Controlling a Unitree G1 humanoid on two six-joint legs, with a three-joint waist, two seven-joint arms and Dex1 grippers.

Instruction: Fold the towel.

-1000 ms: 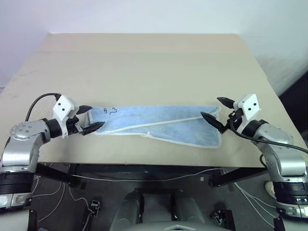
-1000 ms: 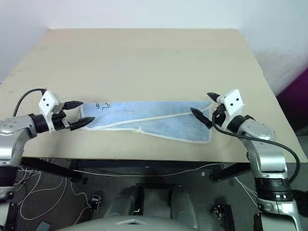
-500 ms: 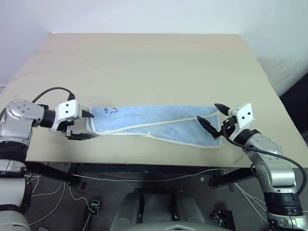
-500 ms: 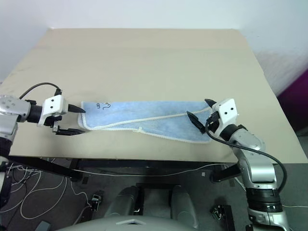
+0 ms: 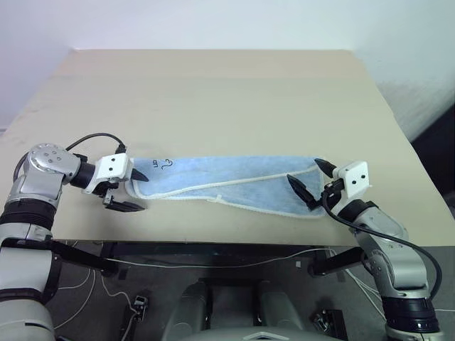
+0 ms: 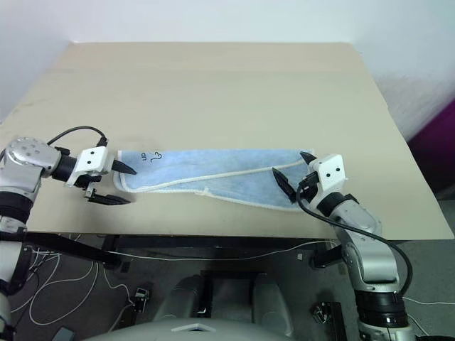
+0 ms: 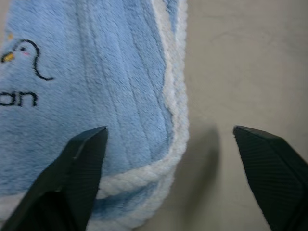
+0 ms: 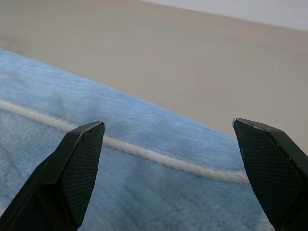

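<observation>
- At the towel's [image 5: 231, 183] left end, I see my left gripper [image 5: 131, 192] spread wide, one finger over the terry corner, the other over bare bench [image 5: 213, 92].
- At the opposite end my right gripper [image 5: 310, 181] is also released, its fingers straddling the towel's short edge and holding nothing.
- Between them the light blue towel lies flat along the bench's near edge, white edging running lengthwise, dark embroidered mark [image 5: 163, 165] near the left corner.
</observation>
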